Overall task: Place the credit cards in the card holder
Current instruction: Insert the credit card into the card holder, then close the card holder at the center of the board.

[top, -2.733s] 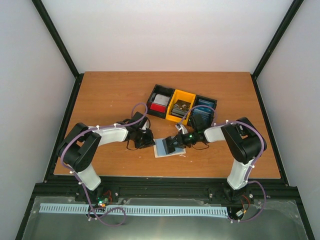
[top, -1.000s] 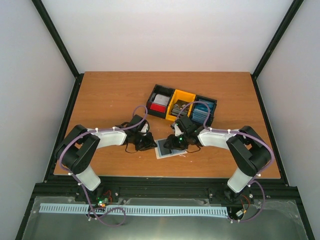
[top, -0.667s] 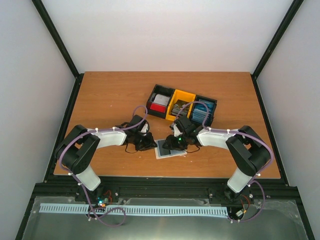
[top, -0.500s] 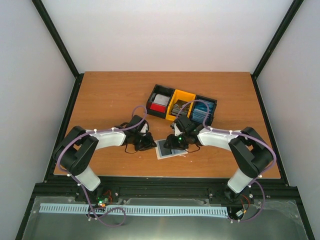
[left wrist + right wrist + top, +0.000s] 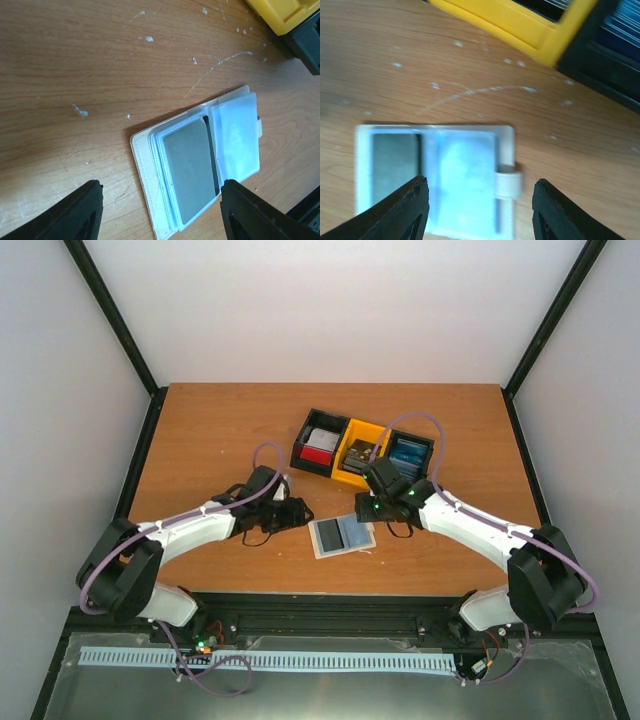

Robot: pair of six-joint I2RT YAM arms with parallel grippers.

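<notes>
The card holder [image 5: 342,535] lies open and flat on the table between the two arms. In the left wrist view the card holder [image 5: 144,167] shows a dark grey credit card [image 5: 189,170] inside its left clear sleeve and a pale bluish sleeve [image 5: 235,132] on the right. The right wrist view shows the card holder [image 5: 505,140], the same grey card [image 5: 394,160] and the snap tab [image 5: 509,184]. My left gripper [image 5: 298,515] [image 5: 160,220] hangs open just left of the holder, touching nothing. My right gripper [image 5: 367,508] [image 5: 477,215] is open above its right edge, holding nothing.
A three-compartment tray [image 5: 348,478] stands behind the holder, with silver-and-red cards [image 5: 318,445], dark cards [image 5: 360,455] and blue cards [image 5: 405,460] in its bins. Its yellow bin wall [image 5: 520,25] and black bin wall [image 5: 605,60] sit close beyond my right gripper.
Both grippers have opened and drawn back from the card holder, the left one upward and the right one up and to the right. The holder now lies uncovered with the grey card in it.
</notes>
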